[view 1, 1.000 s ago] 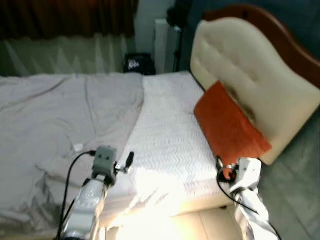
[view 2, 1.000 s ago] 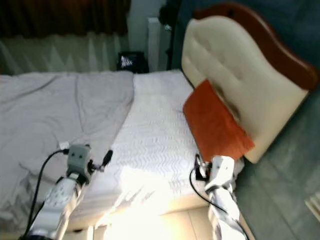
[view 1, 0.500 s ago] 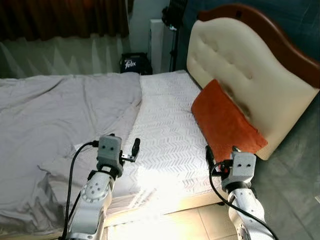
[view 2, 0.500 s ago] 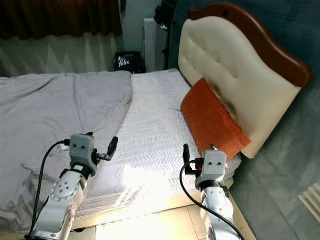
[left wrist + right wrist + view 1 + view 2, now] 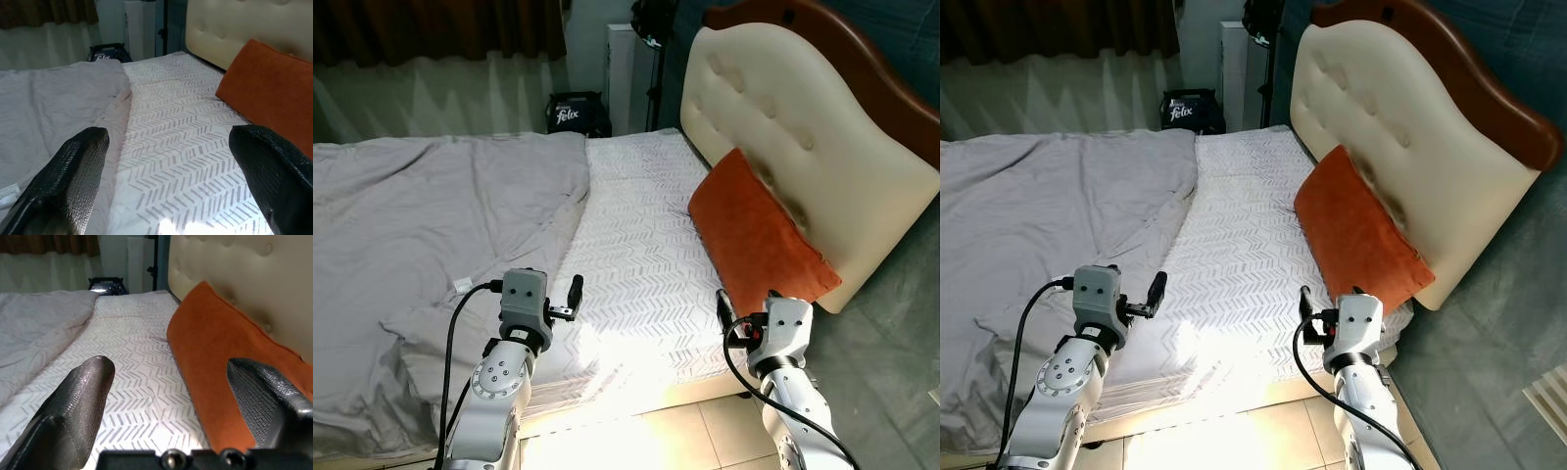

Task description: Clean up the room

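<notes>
An orange pillow [image 5: 759,245] leans against the cream padded headboard [image 5: 803,147] on the right side of the bed. A rumpled grey duvet [image 5: 421,225] covers the bed's left part, leaving the white herringbone sheet [image 5: 636,245] bare beside it. My left gripper [image 5: 168,134] hovers open over the bed's near edge, at the duvet's border, holding nothing. Close to the pillow's near corner, my right gripper [image 5: 171,364] is open too, with nothing between its fingers.
A small white tag [image 5: 463,286] lies on the duvet near my left wrist. Beyond the bed stand a black bag [image 5: 578,113], a white unit [image 5: 626,73] and a dark stand [image 5: 656,59], with curtains behind. Tiled floor [image 5: 636,441] lies at the bed's near edge.
The camera has moved and the picture has sharpened, so the whole scene sits slightly differently. Both grippers remain raised at the bed's near edge, with nothing taken hold of.
</notes>
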